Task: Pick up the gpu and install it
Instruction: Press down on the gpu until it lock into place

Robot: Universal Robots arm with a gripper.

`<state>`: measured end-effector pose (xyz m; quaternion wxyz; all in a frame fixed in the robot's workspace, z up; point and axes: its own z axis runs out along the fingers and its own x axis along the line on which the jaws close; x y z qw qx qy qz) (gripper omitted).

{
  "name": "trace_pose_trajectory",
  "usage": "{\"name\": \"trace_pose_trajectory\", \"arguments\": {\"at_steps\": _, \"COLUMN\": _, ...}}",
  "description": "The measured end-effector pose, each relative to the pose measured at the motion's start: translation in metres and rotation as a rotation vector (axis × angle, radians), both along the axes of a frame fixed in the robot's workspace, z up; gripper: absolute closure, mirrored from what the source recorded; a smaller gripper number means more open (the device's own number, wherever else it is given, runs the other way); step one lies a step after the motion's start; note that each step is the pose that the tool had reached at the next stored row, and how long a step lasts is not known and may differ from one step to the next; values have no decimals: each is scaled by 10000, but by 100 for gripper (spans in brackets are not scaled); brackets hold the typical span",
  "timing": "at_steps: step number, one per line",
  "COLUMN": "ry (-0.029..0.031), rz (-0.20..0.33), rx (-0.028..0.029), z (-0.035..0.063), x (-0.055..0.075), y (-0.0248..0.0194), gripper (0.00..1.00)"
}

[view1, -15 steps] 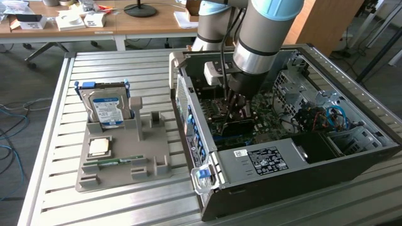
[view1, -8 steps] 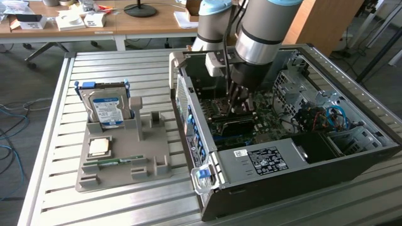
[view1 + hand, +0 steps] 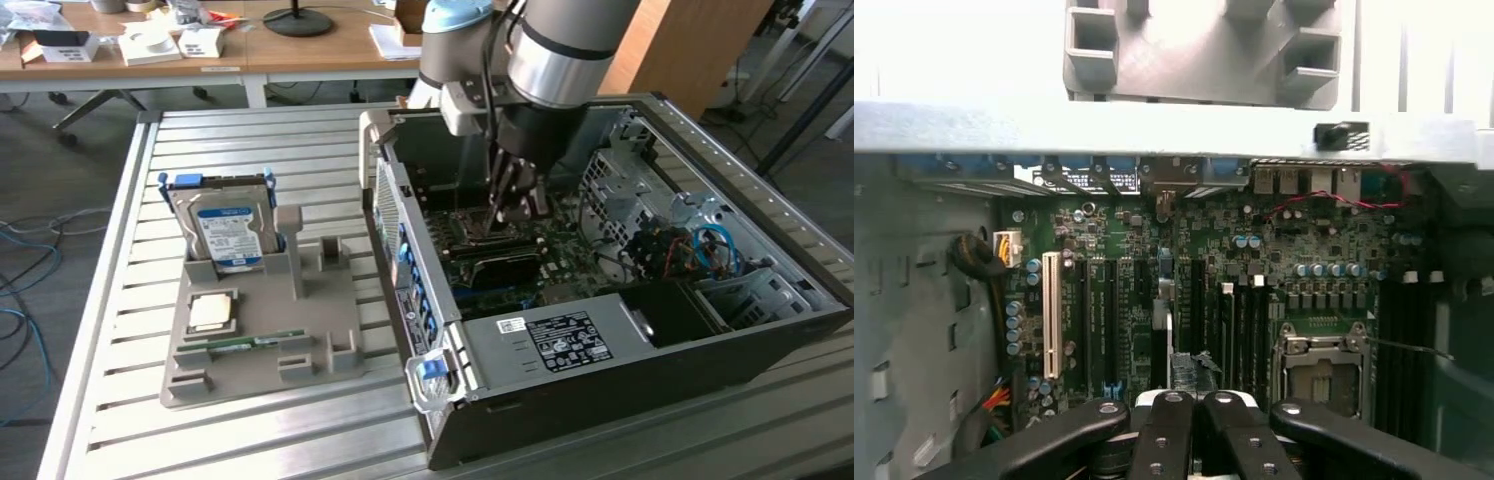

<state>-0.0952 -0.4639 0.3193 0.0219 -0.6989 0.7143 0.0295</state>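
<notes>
**A:** Setting: a workshop. Wooden desks point(image 3: 307, 52) stood at the back, with a slatted metal tabletop point(image 3: 267, 430) in front. An open computer case point(image 3: 641, 370) lay on its side on that tabletop.

**B:** And the hand point(image 3: 511, 215)?

**A:** It was down inside the case, over the motherboard point(image 3: 1324, 250). Its fingers point(image 3: 1164, 425) were pressed fully together, with no gap between them.

**B:** Was it holding anything?

**A:** No. The gpu point(image 3: 501, 268) sat directly under the fingertips. They did not pinch its top edge; whether they bore on it was unclear.

**B:** How did the card look?

**A:** Thin, dark and flat. It stood upright on the board among the long expansion slots. In the wrist view it was a narrow pale edge point(image 3: 1164, 345) running away from the fingers.

**B:** How far along was the task?

**A:** My judgement is late. The card was off the grey holder point(image 3: 267, 375) and in the case at a slot. I could not confirm it was fully seated.

**B:** What else was on the holder?

**A:** It sat on the exterior view's left, well apart from the hand. On it were the hard drive point(image 3: 230, 235) standing upright, a square chip point(image 3: 211, 312) and a green RAM stick point(image 3: 247, 345).
</notes>
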Motion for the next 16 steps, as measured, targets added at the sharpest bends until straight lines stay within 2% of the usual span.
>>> {"name": "trace_pose_trajectory", "arguments": {"at_steps": 6, "ry": -1, "rz": 0, "rx": -3, "z": 159, "x": 0, "y": 0, "gripper": 89}}
{"name": "trace_pose_trajectory", "arguments": {"at_steps": 10, "ry": -1, "rz": 1, "rx": -2, "z": 169, "x": 2, "y": 0, "gripper": 89}}
{"name": "trace_pose_trajectory", "arguments": {"at_steps": 16, "ry": 1, "rz": 2, "rx": 8, "z": 170, "x": 150, "y": -2, "gripper": 89}}
